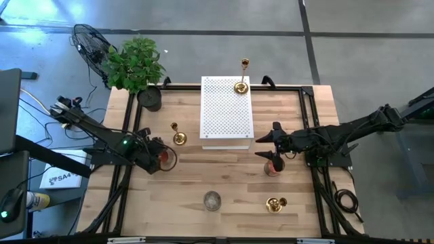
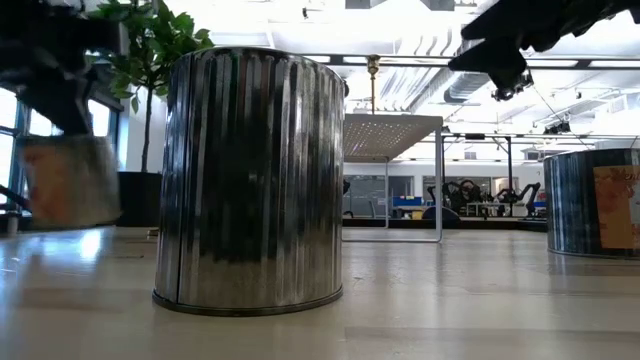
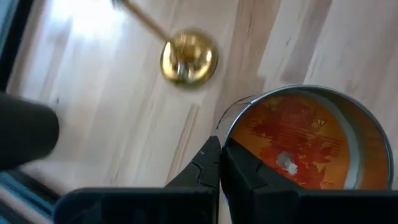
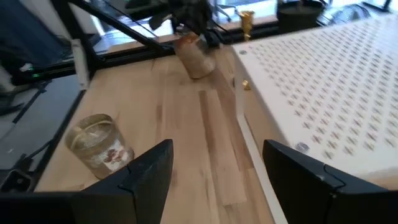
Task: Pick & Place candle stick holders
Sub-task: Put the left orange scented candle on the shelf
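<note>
Candle stick holders: one (image 1: 179, 137) left of white perforated stand (image 1: 226, 112), one (image 1: 241, 86) atop it, one (image 1: 274, 203) near tabletop (image 1: 237, 183) front edge. Left pincer (image 1: 161, 158) clamped on tin rim (image 3: 298, 140), per wrist view. Right pincer (image 1: 266, 146) spread wide, empty.

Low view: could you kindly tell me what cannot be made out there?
- Left candlestick and front candlestick: unseen; middle tin blocks much.
- Shelf candlestick: shelf hides its base.
- Left pincer, shut on an orange tin: blurred.
- Right pincer, open: cut by the top edge.
</note>
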Robot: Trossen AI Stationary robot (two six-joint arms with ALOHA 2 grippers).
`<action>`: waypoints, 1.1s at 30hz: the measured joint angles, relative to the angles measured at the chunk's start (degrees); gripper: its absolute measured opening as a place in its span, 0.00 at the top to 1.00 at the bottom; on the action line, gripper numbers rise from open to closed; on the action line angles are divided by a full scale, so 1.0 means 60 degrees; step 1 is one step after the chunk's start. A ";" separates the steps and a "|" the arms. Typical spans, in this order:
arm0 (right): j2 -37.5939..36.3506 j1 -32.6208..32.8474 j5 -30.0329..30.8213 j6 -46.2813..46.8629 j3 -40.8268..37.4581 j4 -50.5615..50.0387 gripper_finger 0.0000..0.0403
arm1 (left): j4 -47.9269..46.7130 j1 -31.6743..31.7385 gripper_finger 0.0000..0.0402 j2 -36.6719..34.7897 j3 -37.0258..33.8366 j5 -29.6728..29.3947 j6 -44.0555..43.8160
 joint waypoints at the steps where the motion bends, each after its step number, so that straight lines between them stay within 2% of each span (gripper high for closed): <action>1: 0.0000 0.0000 -0.0115 -0.0103 0.0000 0.0137 0.40 | 0.0027 0.0000 1.00 0.0000 0.0146 -0.0066 0.0092; 7: 0.0006 0.0000 -0.1076 -0.1015 0.0000 0.1189 0.40 | -0.0418 -0.0007 1.00 0.0000 0.1258 -0.0272 0.0405; 11: 0.0226 0.0000 -0.1433 -0.2386 0.0000 0.1655 0.40 | -0.0880 -0.0007 1.00 0.0000 0.2211 -0.0526 0.0781; 14: 0.0570 0.0000 -0.0993 -0.2976 0.0000 0.1920 0.40 | -0.0776 -0.0008 1.00 0.0000 0.2962 -0.0844 0.1272; 19: 0.1088 -0.0025 0.0565 -0.3320 0.0000 0.2423 0.40 | -0.0545 -0.0008 1.00 0.0076 0.3923 -0.1348 0.2280; 23: 0.1213 -0.0025 0.0683 -0.3485 0.0000 0.2588 0.40 | -0.0417 -0.0007 1.00 0.0067 0.4160 -0.1497 0.2765; 28: 0.1191 -0.0025 0.1488 -0.2378 0.0000 0.2925 0.40 | -0.0470 -0.0008 1.00 0.0076 0.4165 -0.1466 0.2882; 33: 0.1191 -0.0018 0.1474 -0.2631 0.0000 0.2934 0.40 | -0.0453 -0.0007 1.00 0.0200 0.4169 -0.1459 0.2879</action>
